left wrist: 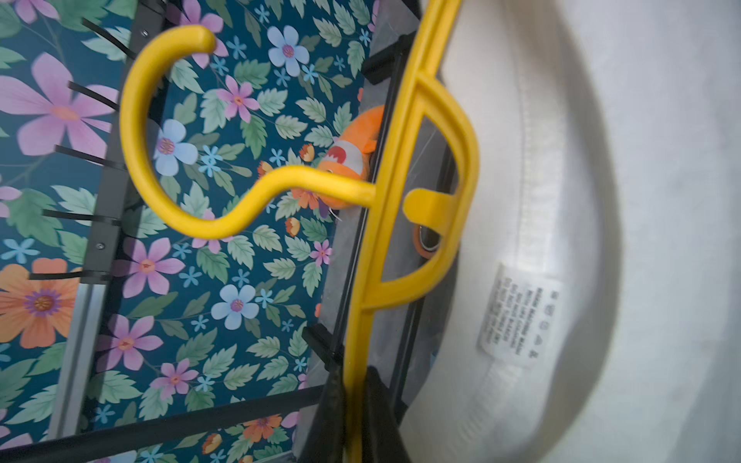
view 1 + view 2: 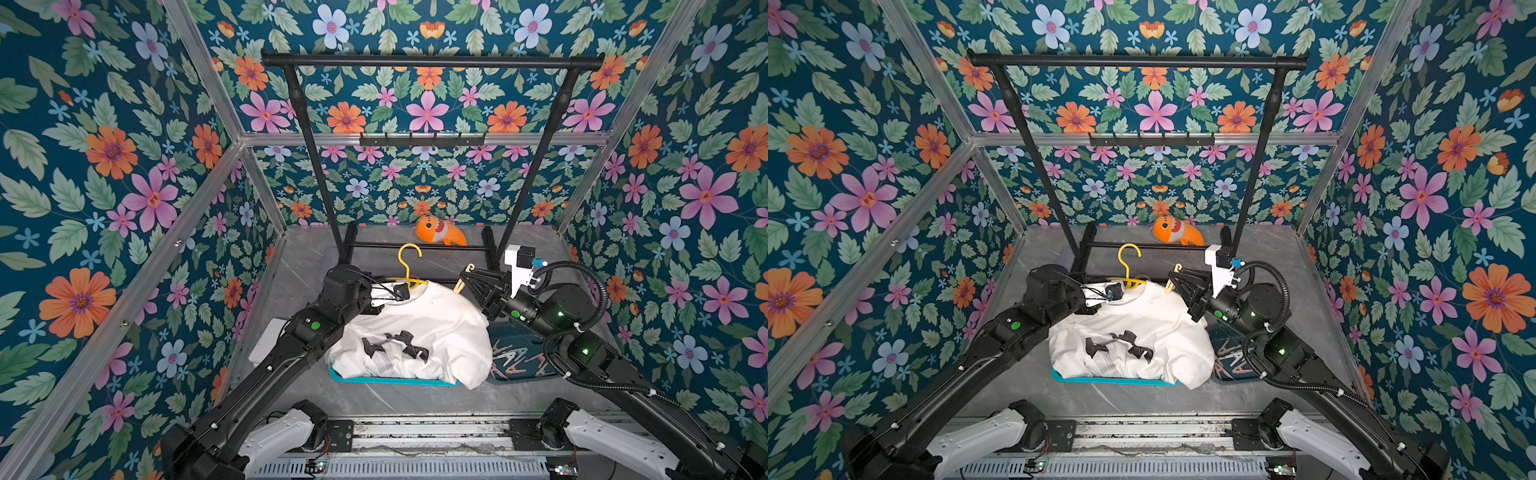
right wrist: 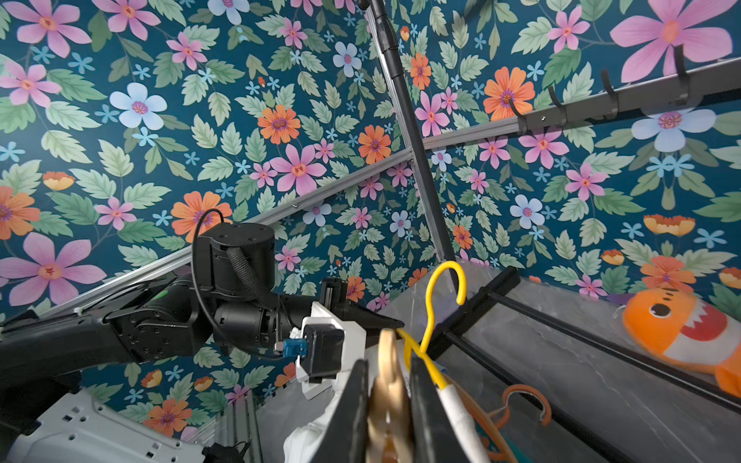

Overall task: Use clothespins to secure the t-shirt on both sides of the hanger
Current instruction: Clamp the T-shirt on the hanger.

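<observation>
A white t-shirt point(image 2: 415, 328) with a black print hangs on a yellow hanger point(image 2: 409, 262), draped over a teal basket. My left gripper point(image 2: 401, 293) is shut on the hanger's bar beside the collar; in the left wrist view the yellow hanger point(image 1: 401, 160) runs between the dark fingers of that gripper point(image 1: 355, 385), next to the t-shirt point(image 1: 601, 200). My right gripper point(image 2: 464, 275) is shut on a beige clothespin point(image 2: 459, 286) just off the shirt's right shoulder. In the right wrist view the clothespin point(image 3: 387, 348) sits pinched in the right gripper point(image 3: 389, 360).
A black garment rack point(image 2: 432, 61) stands over the back of the table, with an orange fish plush point(image 2: 440, 232) at its foot. A dark tray point(image 2: 536, 376) under the right arm holds several clothespins. The teal basket point(image 2: 395, 380) lies under the shirt. An orange hanger point(image 3: 521, 401) rests on the table.
</observation>
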